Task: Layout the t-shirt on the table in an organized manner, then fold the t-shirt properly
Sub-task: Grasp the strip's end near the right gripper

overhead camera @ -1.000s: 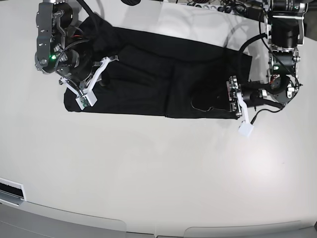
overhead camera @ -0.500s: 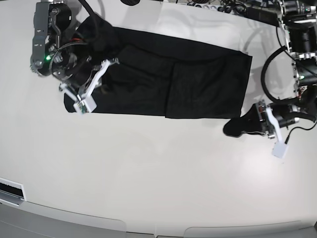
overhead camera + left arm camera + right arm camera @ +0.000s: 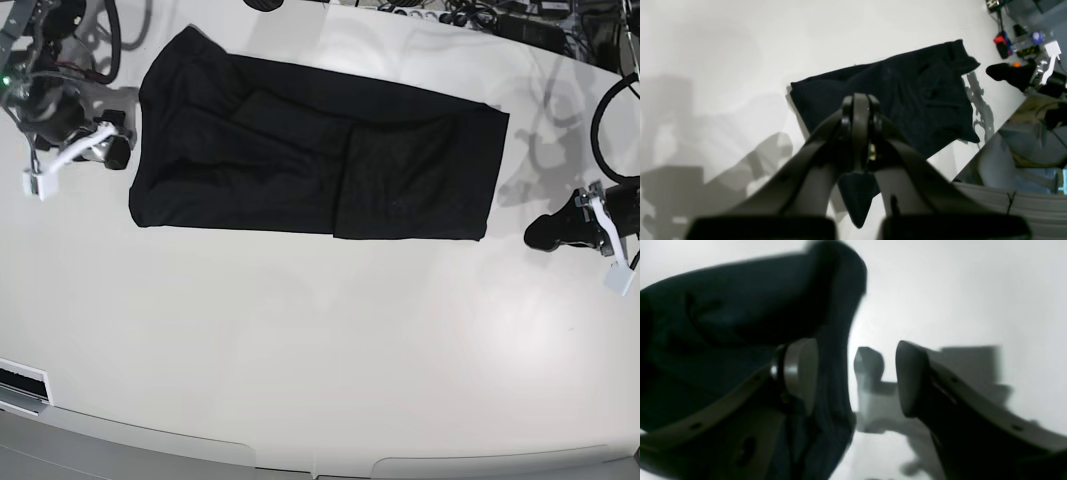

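The black t-shirt (image 3: 300, 150) lies on the white table (image 3: 320, 350) as a long flat strip, folded lengthwise, running left to right. My right gripper (image 3: 118, 150) sits just off the strip's left end. In the right wrist view it (image 3: 853, 380) is open and empty, with the t-shirt (image 3: 723, 323) beside and behind one finger. My left gripper (image 3: 540, 233) hovers to the right of the strip's right end, apart from it. The left wrist view shows it (image 3: 858, 133) shut with nothing held, and the t-shirt (image 3: 900, 93) stretching away beyond it.
Cables and gear (image 3: 450, 15) line the back edge of the table. The curved front edge (image 3: 300, 465) runs along the bottom. A white slotted part (image 3: 22, 385) sits at the left edge. More equipment (image 3: 1003, 43) shows past the shirt's far end.
My right gripper opened and drew left from over the cloth. My left gripper shut and moved right, away from the shirt. The shirt's left end lies as before.
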Tool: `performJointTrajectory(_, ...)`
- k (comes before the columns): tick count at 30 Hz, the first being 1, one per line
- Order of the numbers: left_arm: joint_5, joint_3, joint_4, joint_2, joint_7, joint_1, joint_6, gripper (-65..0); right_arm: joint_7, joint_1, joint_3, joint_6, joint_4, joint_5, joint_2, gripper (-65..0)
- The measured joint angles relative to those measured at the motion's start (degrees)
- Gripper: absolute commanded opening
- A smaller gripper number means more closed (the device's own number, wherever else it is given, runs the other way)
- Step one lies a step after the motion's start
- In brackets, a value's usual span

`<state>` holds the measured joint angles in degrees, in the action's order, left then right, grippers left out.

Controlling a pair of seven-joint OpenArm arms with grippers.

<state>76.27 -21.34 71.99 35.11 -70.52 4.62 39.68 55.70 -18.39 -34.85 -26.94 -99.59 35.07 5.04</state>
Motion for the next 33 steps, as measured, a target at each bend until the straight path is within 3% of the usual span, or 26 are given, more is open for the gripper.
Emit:
performJointTrajectory(4,0.0,0.0,0.0,0.5,0.0,0.0,0.0,-65.0,0.2,-0.2,-5.0,-3.0,8.6,6.8,0.0,-25.8)
performJointTrajectory(7,0.0,0.0,0.0,0.4,0.0,0.0,0.0,-65.0,0.0,-0.1,-5.3,-6.1,15.5,10.5,0.2,-25.8)
performJointTrajectory(14,0.0,0.0,0.0,0.5,0.1,0.0,0.0,-65.0,-1.3,5.2,-5.3,-9.9,28.0,15.3,0.7,-25.8)
performJointTrajectory(18,0.0,0.0,0.0,0.5,0.0,-0.2,0.0,-65.0,4.0,6.2,-4.8,-13.6,30.9,21.0,0.7,-25.8)
performJointTrajectory(22,0.0,0.0,0.0,0.5,0.0,-0.2,0.0,-65.0,8.2,6.0,-0.9,-13.2,30.9,25.5,0.7,-26.0)
performJointTrajectory(28,0.0,0.0,0.0,0.5,0.0,-0.2,0.0,-65.0,4.7,6.1,7.9,-13.2,30.9,25.5,0.5,-26.0)
performJointTrajectory(33,0.0,0.0,0.0,0.4,0.0,-0.2,0.0,-65.0,3.0,6.7,8.9,-13.2,30.9,24.7,-0.3,-26.0)
